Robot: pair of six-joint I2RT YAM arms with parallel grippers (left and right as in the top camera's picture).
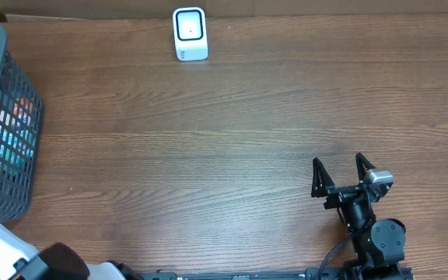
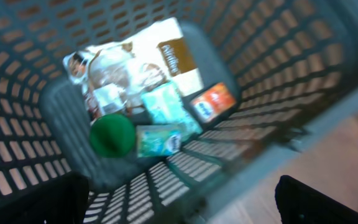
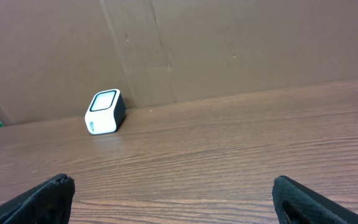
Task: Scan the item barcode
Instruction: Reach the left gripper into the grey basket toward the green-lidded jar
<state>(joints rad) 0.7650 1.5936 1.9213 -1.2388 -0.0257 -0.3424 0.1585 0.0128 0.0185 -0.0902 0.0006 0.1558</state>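
A: Left gripper?

B: Wide open, empty, hanging over the basket at the left edge of the table. Right gripper also open and empty, near right, well apart from everything.

A: Inside the basket?

B: On the bottom, close together: green round lid, teal packet just beside it, second teal pack, orange packet, white and brown bag, something in clear wrap. Too blurred to find any barcode.

A: How to pick well?

B: Go straight down between the walls. Close on one packet only, probably the teal packet, never on two together. Lift above the rim, then carry to the scanner at the far edge, barcode toward its window.
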